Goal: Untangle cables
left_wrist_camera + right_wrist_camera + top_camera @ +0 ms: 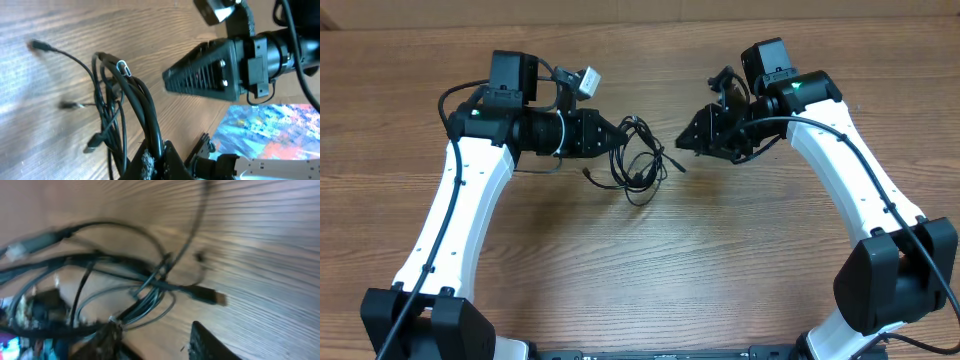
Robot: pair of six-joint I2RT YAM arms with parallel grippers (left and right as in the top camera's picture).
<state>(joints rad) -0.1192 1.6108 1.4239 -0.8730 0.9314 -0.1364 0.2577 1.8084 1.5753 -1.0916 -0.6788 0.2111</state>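
The cables (640, 160) are thin black cords looped in a tangle held up above the wooden table between my two arms. My left gripper (620, 135) is shut on a thin part of the bundle; in the left wrist view the cords (135, 95) run up from the closed jaws (155, 156), with loose plug ends (40, 46) lying to the left. My right gripper (682, 143) is open, just right of the tangle. In the right wrist view the loops (150, 285) lie in front of the spread fingers (154, 327), close to the left finger. A plug tip (212, 297) lies off to the right.
The right gripper's finger (200, 75) shows large in the left wrist view, to the right of the bundle. A colourful patterned surface (270, 130) shows at that view's lower right. The arm bases (430, 320) stand at the table's near edge.
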